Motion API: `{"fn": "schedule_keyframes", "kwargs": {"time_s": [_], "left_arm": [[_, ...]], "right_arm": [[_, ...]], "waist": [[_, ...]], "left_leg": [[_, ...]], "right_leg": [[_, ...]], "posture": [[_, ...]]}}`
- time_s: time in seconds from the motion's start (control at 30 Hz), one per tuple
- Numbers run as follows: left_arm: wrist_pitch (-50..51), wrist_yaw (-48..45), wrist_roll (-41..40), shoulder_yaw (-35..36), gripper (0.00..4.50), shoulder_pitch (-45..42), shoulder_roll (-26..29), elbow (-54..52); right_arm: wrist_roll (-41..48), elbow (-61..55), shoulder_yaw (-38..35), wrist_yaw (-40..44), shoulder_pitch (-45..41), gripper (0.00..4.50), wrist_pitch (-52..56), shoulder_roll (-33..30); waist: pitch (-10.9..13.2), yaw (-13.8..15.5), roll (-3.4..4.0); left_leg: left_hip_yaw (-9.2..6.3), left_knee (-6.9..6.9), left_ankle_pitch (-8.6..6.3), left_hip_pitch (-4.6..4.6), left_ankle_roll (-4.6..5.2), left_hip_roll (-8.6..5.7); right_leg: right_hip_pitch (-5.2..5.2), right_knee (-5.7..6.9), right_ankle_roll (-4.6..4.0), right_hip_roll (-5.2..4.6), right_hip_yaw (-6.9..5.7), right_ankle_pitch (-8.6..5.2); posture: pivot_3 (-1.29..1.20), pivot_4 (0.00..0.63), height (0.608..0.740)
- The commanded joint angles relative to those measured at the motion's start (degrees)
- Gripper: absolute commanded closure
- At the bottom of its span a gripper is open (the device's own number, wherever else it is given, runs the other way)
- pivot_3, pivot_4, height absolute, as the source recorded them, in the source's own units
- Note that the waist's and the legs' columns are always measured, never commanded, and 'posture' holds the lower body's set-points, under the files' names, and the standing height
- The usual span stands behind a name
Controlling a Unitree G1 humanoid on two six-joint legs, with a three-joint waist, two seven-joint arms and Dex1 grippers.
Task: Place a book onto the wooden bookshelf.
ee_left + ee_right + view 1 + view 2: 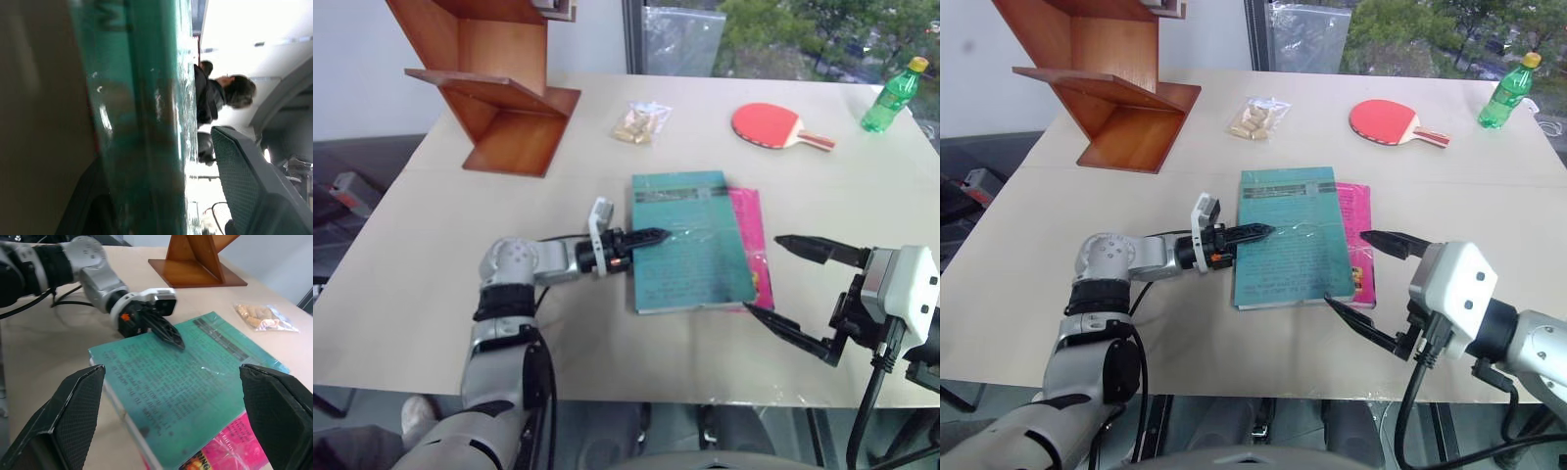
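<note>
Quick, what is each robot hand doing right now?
Left end effector: at the book's edge; grip cannot be told.
Right end effector: open, holding nothing.

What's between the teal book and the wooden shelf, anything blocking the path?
Nothing visible. Bare table lies between the book and the wooden bookshelf. The snack bag sits beside that line, not on it. The left gripper is already at the book's near-shelf edge.

Your left arm reaches in from the near left, forearm level, wrist turned so the left gripper (646, 238) points right. Its two black fingers (168, 333) sit close together at the left edge of the teal-green paperback book (690, 240); a grip can't be confirmed. Your right gripper (790, 284) hangs at near right, black fingers (818, 249) spread wide, pointing left, holding nothing.
</note>
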Motion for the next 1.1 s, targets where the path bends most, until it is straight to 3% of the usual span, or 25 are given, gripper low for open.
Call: {"fn": "schedule_keyframes", "kwargs": {"time_s": [0.03,0.1,0.23,0.43,0.57,0.6,0.67,0.7,0.77,0.83,1.1], "left_arm": [[0.1,-4.6,-0.1,0.3,3.75,-1.7,1.9,0.9],[1.2,-5.4,-0.7,1.5,4.47,-1.6,3.0,-0.1],[5.4,-4.9,-4.5,6.4,4.47,-1.4,5.3,-4.7],[6.5,-0.6,-11.2,15.0,4.47,-5.3,10.5,-21.7],[-14.5,-6.0,2.3,4.6,4.47,-5.2,18.8,-37.0],[-23.1,-8.2,8.6,0.9,4.47,-5.3,21.7,-38.4],[-51.3,-14.4,27.6,-7.9,4.47,-5.7,29.6,-38.7],[-60.1,-16.4,32.7,-10.0,4.47,-6.7,31.8,-37.1],[-78.1,-17.6,42.4,-13.4,4.47,-10.3,35.6,-30.0],[-89.7,-17.7,49.5,-15.9,4.47,-15.3,38.4,-22.2],[-118.2,-12.9,72.2,-26.5,4.47,-34.9,44.7,18.0]], "right_arm": [[1.1,-1.5,-2.1,-1.2,1.3,0.00,-3.4,-1.5],[1.2,-1.5,-2.1,-1.6,2.0,0.00,-4.2,-2.0],[0.6,-1.5,-1.9,-1.9,1.5,0.00,-4.4,-1.4],[-1.3,2.0,4.0,0.4,-6.5,0.00,-3.9,0.1],[-2.9,5.7,8.1,3.2,-11.7,0.00,-4.5,1.3],[-3.6,6.8,9.4,4.0,-13.4,0.00,-4.7,1.8],[-5.4,9.5,12.7,6.1,-17.1,0.00,-5.6,3.2],[-6.3,10.5,13.9,6.9,-18.5,0.00,-5.9,3.9],[-8.1,12.3,16.0,8.1,-21.1,0.00,-6.5,5.5],[-9.2,13.7,17.5,9.0,-23.2,0.00,-6.9,6.9],[-13.2,16.4,20.8,9.2,-28.8,0.00,-8.0,13.0]], "waist": [[0.0,-0.1,0.00],[0.0,-0.2,0.00],[0.0,-0.1,-0.01],[0.1,0.0,-0.11],[0.0,-0.1,-0.11],[0.0,-0.1,-0.11],[0.0,-0.1,-0.11],[0.0,-0.2,-0.10],[0.0,-0.1,-0.09],[0.1,0.1,-0.10],[0.1,-0.3,-0.14]], "left_leg": [[0.00,-0.01,0.00,0.00,0.00,0.01],[0.00,-0.01,0.00,0.00,0.00,0.02],[-0.01,-0.01,0.00,-0.01,0.00,0.04],[-0.01,0.00,0.00,-0.09,0.00,0.05],[-0.01,-0.01,0.00,-0.08,-0.01,0.03],[0.00,-0.04,0.00,-0.06,-0.01,0.01],[0.03,-0.11,0.01,-0.02,-0.03,0.00],[0.08,-0.19,0.03,0.00,-0.08,0.00],[0.13,-0.25,0.04,0.00,-0.10,0.03],[0.13,-0.26,0.04,-0.06,-0.09,0.03],[0.08,-0.21,0.00,-0.21,0.02,-0.08]], "right_leg": [[0.00,0.00,0.00,0.00,0.01,0.00],[-0.01,0.00,0.00,0.01,0.03,0.00],[-0.02,0.00,0.00,0.00,0.03,0.00],[-0.11,0.01,0.00,0.00,0.05,0.00],[-0.10,-0.04,0.00,-0.04,0.05,0.01],[-0.09,-0.06,0.00,-0.04,0.07,0.01],[-0.10,-0.06,-0.01,-0.02,0.09,0.02],[-0.11,-0.09,-0.08,-0.01,0.09,0.05],[-0.17,-0.11,-0.13,0.01,0.13,0.08],[-0.23,-0.15,-0.13,0.00,0.13,0.08],[-0.32,-0.10,-0.08,0.29,-0.16,0.08]], "posture": [[0.00,0.150,0.740],[0.00,0.150,0.740],[0.00,0.150,0.740],[0.00,0.150,0.740],[0.00,0.150,0.740],[0.00,0.150,0.740],[0.00,0.150,0.740],[0.00,0.150,0.740],[0.00,0.150,0.740],[0.00,0.150,0.740],[0.00,0.150,0.740]]}}
